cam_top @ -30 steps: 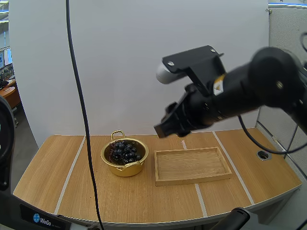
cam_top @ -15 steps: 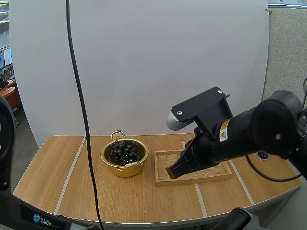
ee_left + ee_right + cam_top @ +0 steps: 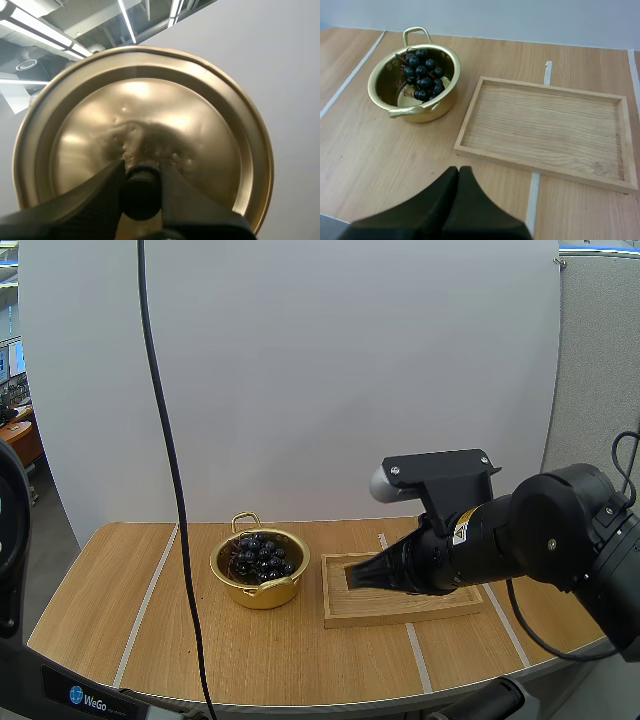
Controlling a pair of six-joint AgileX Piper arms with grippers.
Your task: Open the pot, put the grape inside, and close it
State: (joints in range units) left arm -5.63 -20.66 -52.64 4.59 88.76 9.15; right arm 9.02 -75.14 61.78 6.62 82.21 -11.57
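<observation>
**Pot open, grapes inside, lid held aloft**

The gold pot (image 3: 262,596) stands uncovered on the table (image 3: 110,610), and the bunch of dark grapes (image 3: 260,556) lies inside it. Just beside it on the right lies the wooden tray (image 3: 400,618). The right gripper (image 3: 352,575) hangs above the table near the tray's pot-side end, its fingers pressed together on nothing. The left gripper (image 3: 141,170) is clamped on the black knob (image 3: 141,195) of the gold lid (image 3: 150,110), holding it clear of the pot.

Probably a lab: taped table (image 3: 120,590), white screen (image 3: 300,370).
</observation>
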